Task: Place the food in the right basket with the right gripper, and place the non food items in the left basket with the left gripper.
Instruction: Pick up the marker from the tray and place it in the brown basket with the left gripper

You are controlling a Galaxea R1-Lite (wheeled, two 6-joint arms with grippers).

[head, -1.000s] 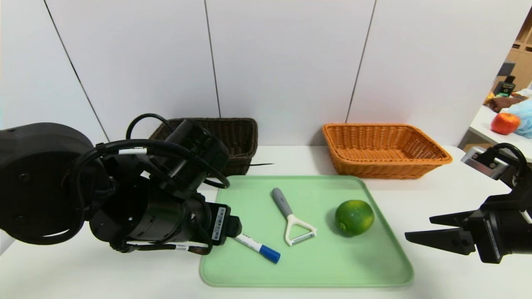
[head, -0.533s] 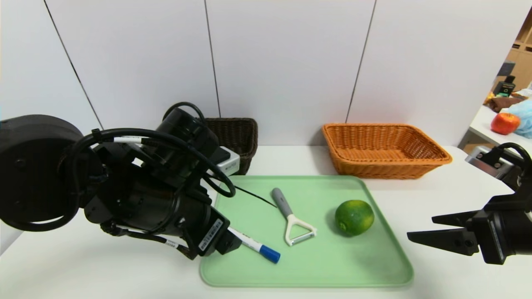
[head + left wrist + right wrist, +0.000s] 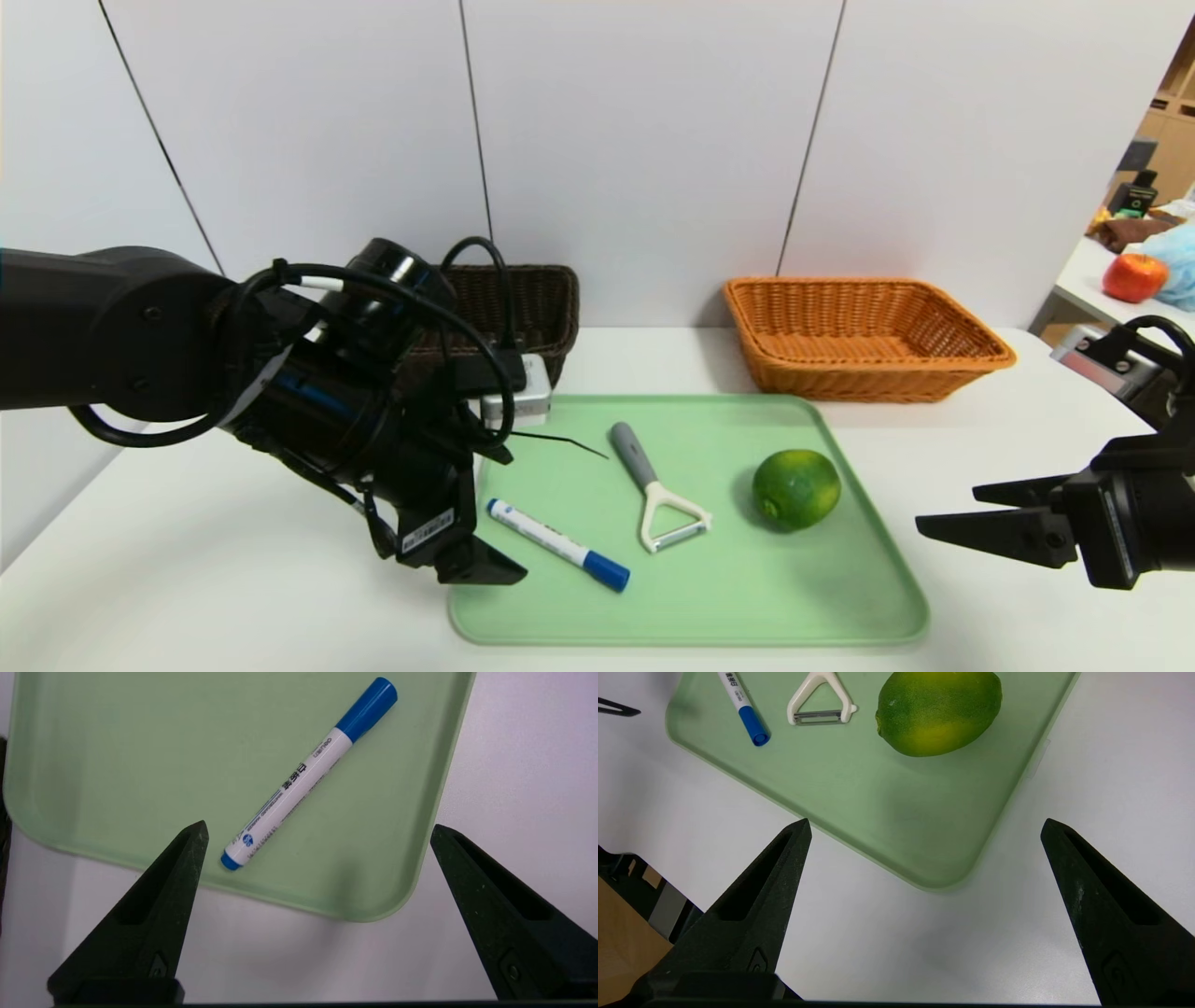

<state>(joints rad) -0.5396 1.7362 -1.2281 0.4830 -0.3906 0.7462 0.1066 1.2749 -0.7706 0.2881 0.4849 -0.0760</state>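
The left gripper (image 3: pixel 317 833) is hanging over the near-left corner of the green tray (image 3: pixel 840 597), its jaws spread wide and holding nothing. That wide spread looks chosen to straddle the marker (image 3: pixel 308 772), which is lying flat on the tray just ahead of the jaws, nearer one finger (image 3: pixel 154 905) than the other. The marker's long axis is running diagonally across the jaw gap, not square to it: its bare white end is pointing toward the jaws, its blue cap away from them, toward the tray's near edge. My judgement is that the wrist needs some turning before closing, so the fingers meet the barrel's sides.

The peeler (image 3: pixel 658 490) is lying flat beyond the marker, well ahead of the left jaws, grey handle pointing toward the back wall and blade head toward the robot.

The right gripper (image 3: pixel 924 828) is waiting off the tray's right edge, jaws also wide apart and empty. The lime (image 3: pixel 938 711) is sitting on the tray ahead of these jaws, well short of being between them.

The dark basket (image 3: pixel 532 299) and the orange basket (image 3: pixel 864 341) are standing behind the tray; neither is showing any of these items inside.
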